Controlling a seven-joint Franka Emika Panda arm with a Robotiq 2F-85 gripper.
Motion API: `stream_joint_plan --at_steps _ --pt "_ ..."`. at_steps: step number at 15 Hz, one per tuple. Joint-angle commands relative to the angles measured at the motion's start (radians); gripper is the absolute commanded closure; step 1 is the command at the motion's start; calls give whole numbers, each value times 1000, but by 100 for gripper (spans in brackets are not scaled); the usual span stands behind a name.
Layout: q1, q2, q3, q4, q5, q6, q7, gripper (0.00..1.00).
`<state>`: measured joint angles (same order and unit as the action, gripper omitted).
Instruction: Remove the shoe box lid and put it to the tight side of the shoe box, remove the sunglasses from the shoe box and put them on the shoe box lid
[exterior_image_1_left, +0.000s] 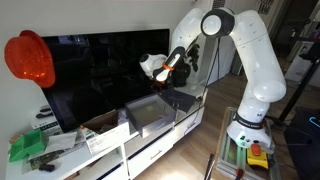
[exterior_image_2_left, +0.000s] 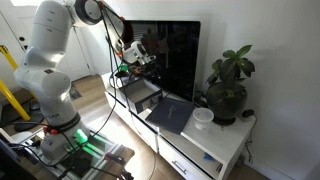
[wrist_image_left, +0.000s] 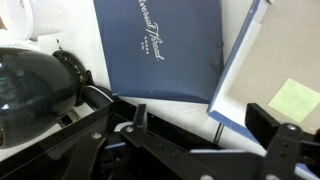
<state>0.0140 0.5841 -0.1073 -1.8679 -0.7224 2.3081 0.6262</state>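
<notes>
The shoe box stands open on the white sideboard, its pale inside showing in both exterior views. The shoe box lid lies flat beside it. In the wrist view the lid looks dark blue with script lettering, and the box corner is at the right. My gripper hangs well above the box and lid. In the wrist view my fingers hold nothing. The dark plant pot shows large and blurred at the left.
A black TV stands behind the box. A potted plant and a white bowl are past the lid. A tan carton, green items and a red hat are on the far side.
</notes>
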Motion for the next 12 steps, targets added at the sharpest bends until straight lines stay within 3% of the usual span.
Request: stream_joint_plan --at_steps 1,5,9,12 --pt "28 -125 20 -86 161 -87 -37 0" --pt "24 -188 72 -138 436 -174 -151 0" --pt "14 -164 97 -162 642 -264 -223 0" --pt "-7 -127 103 -192 748 -223 -315 0"
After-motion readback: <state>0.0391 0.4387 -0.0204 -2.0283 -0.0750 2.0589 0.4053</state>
